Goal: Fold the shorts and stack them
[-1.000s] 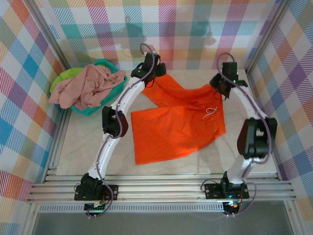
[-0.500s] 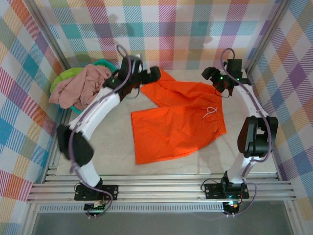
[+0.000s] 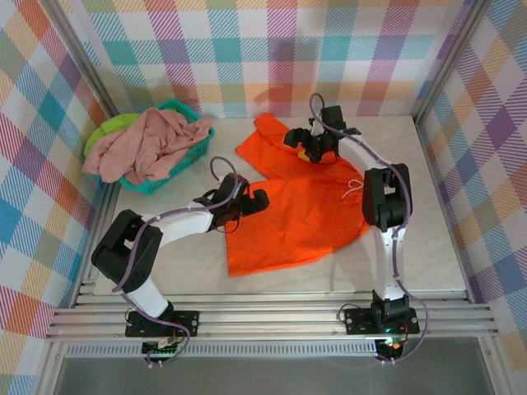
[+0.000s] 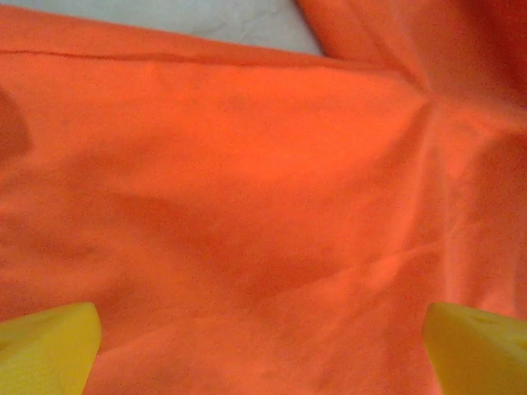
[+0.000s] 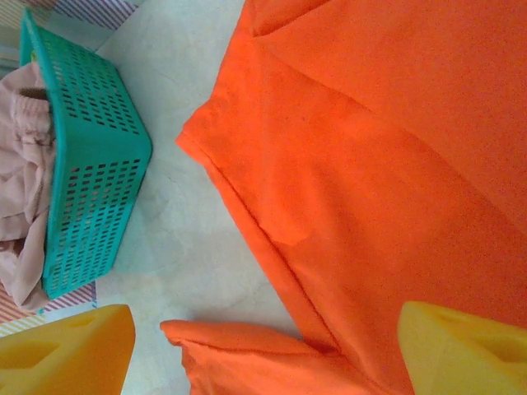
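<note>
Orange shorts (image 3: pixel 305 218): mid table (image 3: pixel 428 206), opened out mostly flat. Waist w/ white drawstring (image 3: pixel 354 188) on the right side, legs to the left. Far leg angles off toward the back wall; a few creases.
Pink shorts (image 3: pixel 144 148): bunched in the teal basket (image 3: pixel 156 183) at far left, spilling over its rim.
Green shorts (image 3: pixel 111 127): under the pink pair in the basket, only an edge showing.
Left hand (image 3: pixel 251 200): fingers spread wide, nothing between them. Low over the near leg by its left edge. In the wrist view the hand (image 4: pixel 263 350) has cloth right below it; can't tell if it touches.
Right hand (image 3: pixel 306 148): fingers spread, holding nothing, above the far leg near the crotch. The wrist view puts the hand (image 5: pixel 263 346) over the leg hem, w/ bare table and basket beyond.
Done: looks like 1 of 3 pairs is laid out for folding; no fold visible, no stack started.
Left: fold the orange pair, then pull, flatten and fold the pink and green, then stack all 3.
Progress est.: early, most work ahead.
</note>
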